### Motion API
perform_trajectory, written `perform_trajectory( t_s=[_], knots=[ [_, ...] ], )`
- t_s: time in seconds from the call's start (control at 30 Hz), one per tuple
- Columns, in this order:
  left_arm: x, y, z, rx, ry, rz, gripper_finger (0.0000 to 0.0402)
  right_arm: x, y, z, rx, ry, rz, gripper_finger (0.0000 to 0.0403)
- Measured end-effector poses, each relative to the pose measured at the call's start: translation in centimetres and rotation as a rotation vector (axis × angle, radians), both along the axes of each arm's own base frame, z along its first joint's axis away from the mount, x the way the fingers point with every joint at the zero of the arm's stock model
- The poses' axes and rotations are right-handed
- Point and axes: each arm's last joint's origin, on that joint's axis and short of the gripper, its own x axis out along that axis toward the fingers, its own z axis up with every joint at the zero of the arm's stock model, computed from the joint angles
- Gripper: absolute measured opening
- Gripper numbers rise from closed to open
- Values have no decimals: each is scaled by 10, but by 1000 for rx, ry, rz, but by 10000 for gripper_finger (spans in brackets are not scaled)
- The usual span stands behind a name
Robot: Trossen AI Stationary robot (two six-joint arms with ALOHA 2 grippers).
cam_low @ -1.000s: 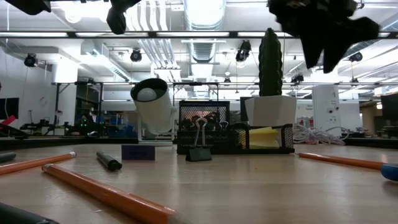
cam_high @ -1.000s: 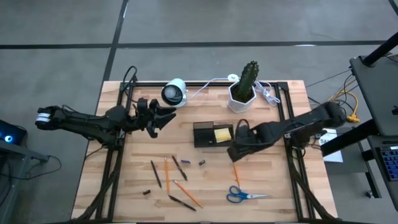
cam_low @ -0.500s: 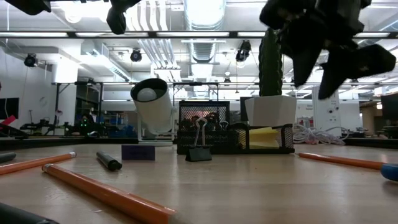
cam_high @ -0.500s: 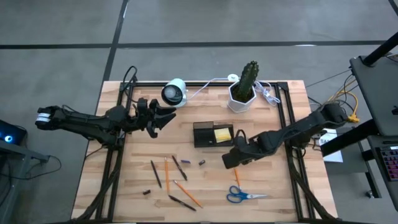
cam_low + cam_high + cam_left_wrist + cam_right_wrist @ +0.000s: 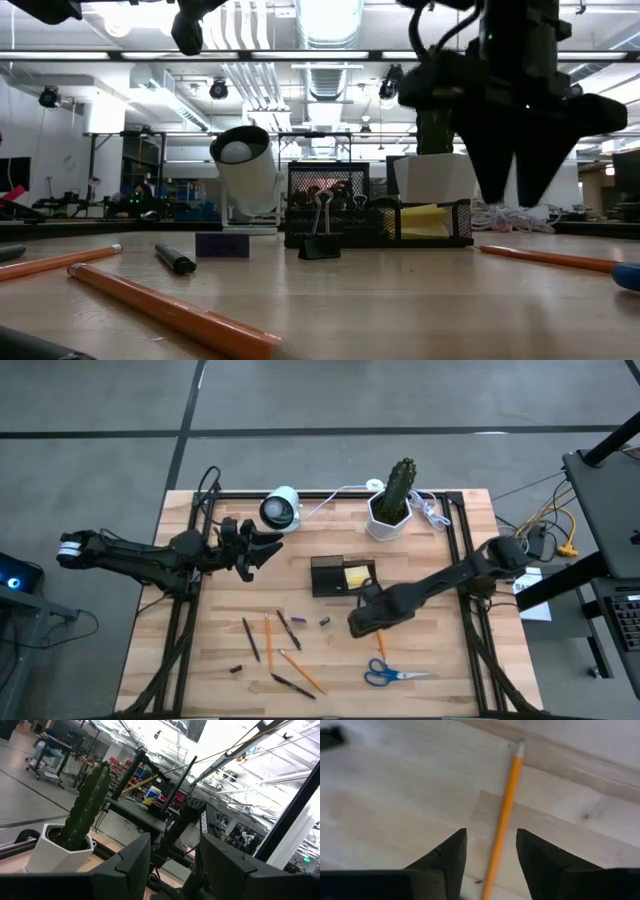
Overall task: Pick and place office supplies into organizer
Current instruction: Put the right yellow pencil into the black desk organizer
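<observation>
Right gripper (image 5: 487, 865) hangs open and empty, fingers straddling the orange pencil (image 5: 504, 815) directly below. Lower straight, centre the pencil between fingers, then close. Left gripper (image 5: 262, 546) waits.

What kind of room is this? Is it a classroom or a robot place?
Most likely a robot lab or workshop. Two dark robot arms work over a wooden table; the right gripper hangs open above an orange pencil. Beyond the table are bare ceiling pipes and ducts and racks of equipment.
</observation>
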Motion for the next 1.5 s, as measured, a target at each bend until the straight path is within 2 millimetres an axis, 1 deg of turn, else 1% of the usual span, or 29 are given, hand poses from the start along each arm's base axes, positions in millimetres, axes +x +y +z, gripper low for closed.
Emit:
perform_trajectory(
  t_s=[0.27, 0.6, 0.97, 1.1, 1.3, 1.5],
  knots=[
    [0, 0, 0, 0, 1, 0, 157, 5, 4, -21, 26, 99, -16, 148],
    [0, 0, 0, 2, 0, -6, 157, 3, 3, -27, 37, 105, -19, 150],
    [0, 0, 0, 3, 0, -8, 157, 1, 3, -41, 65, 68, -69, 145],
    [0, 0, 0, 3, 0, -8, 157, -1, 2, -43, 66, 69, -75, 144],
    [0, 0, 0, 3, 0, -8, 157, -3, 1, -45, 61, 74, -37, 127],
    [0, 0, 0, 3, 0, -8, 157, -6, 5, -46, 76, 85, -18, 96]
  ],
)
